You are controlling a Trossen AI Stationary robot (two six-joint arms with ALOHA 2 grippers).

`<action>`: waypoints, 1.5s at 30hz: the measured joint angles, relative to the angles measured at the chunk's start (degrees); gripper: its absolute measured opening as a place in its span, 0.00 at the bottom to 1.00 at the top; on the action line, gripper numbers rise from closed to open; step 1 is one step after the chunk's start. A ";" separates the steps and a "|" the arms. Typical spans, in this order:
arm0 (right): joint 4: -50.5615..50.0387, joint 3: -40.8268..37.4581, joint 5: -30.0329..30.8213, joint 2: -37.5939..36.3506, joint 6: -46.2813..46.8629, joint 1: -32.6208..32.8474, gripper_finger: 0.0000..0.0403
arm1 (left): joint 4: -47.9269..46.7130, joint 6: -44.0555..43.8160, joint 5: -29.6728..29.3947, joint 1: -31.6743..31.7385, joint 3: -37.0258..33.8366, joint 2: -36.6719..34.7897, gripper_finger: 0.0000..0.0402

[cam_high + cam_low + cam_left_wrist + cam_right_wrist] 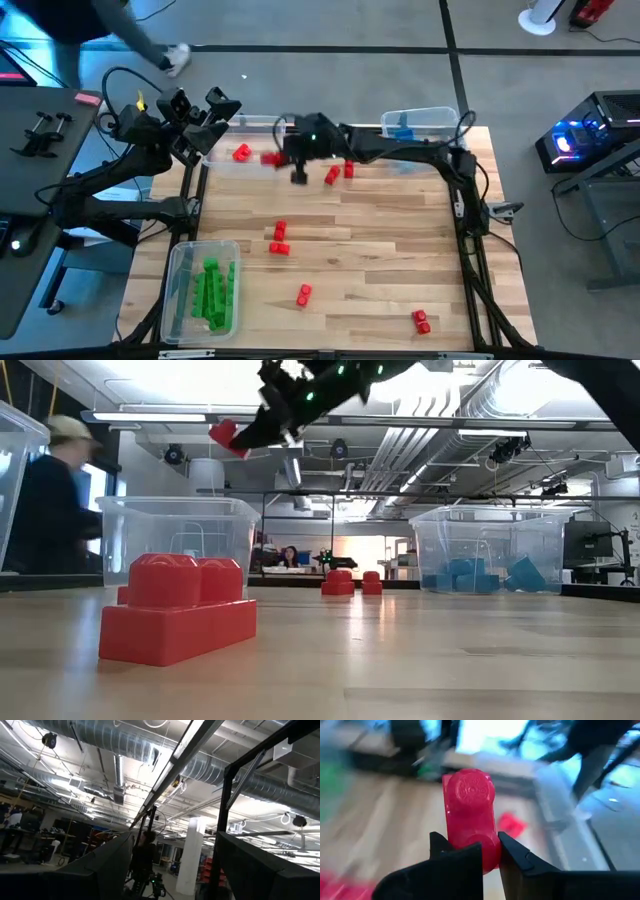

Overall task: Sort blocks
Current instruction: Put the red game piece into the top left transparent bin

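Right gripper (490, 855) raised above the far middle of the wooden bench (380, 290), pinching a red block (470, 815) between its dark fingers (457, 862); seen in the low view hanging high over the bench with the red block (226, 436) in its grip. Just beside it along the far edge, a clear bin (235, 150) with one red piece (241, 153) inside. At the far right corner, a second clear bin (425, 122) holding blue blocks (401, 131). At the near left corner, a third clear bin (185, 290) filled with green blocks (213, 293).

Scattered loose on the bench: two red blocks (338, 172) near the right gripper, a red pair (279, 239) mid-bench, a single red block (304, 293) nearer the front, another red block (421, 320) toward the near right corner.

Left gripper (205, 115) parked off the far left corner, tilted upward toward the ceiling, fingers spread apart. Beyond the bench, a person's legs (140, 40) on the floor at the far left.
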 joint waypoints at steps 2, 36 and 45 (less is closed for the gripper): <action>6.13 0.00 0.43 1.54 3.48 -1.50 0.00 | -0.04 0.04 -0.01 0.02 0.00 0.00 0.68; -21.89 -0.46 -3.06 -15.18 12.72 -13.67 0.51 | -14.47 -4.08 0.88 -0.24 0.07 0.80 0.68; -34.89 -30.69 -3.59 -40.35 23.24 -11.24 0.45 | -22.93 -12.02 -0.61 -1.85 0.07 13.36 0.68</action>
